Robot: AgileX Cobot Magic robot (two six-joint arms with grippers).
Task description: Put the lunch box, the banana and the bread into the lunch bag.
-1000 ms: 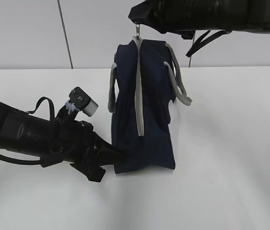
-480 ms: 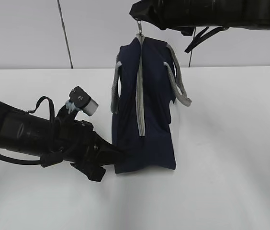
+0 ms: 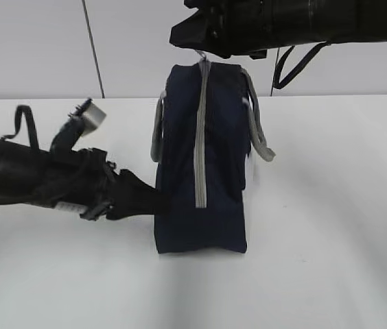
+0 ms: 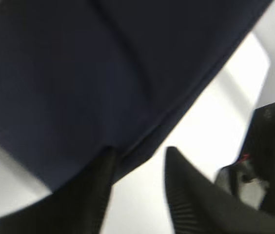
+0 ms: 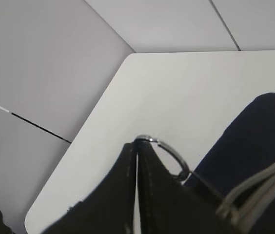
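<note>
left end effector [image 4: 137,187] released navy fabric lunch bag [image 3: 221,171].

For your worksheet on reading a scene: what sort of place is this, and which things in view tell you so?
Probably a robot test bench or lab: a bare white table, plain grey panelled walls, and two black arms working on one bag.

White table [image 3: 331,205] with a rounded corner, set against a pale grey panelled wall [image 3: 36,48] at the far side. Dark vertical seam [image 3: 93,48] at far left, a second partly hidden at right. Even, soft light; faint shadows on the tabletop.
</note>
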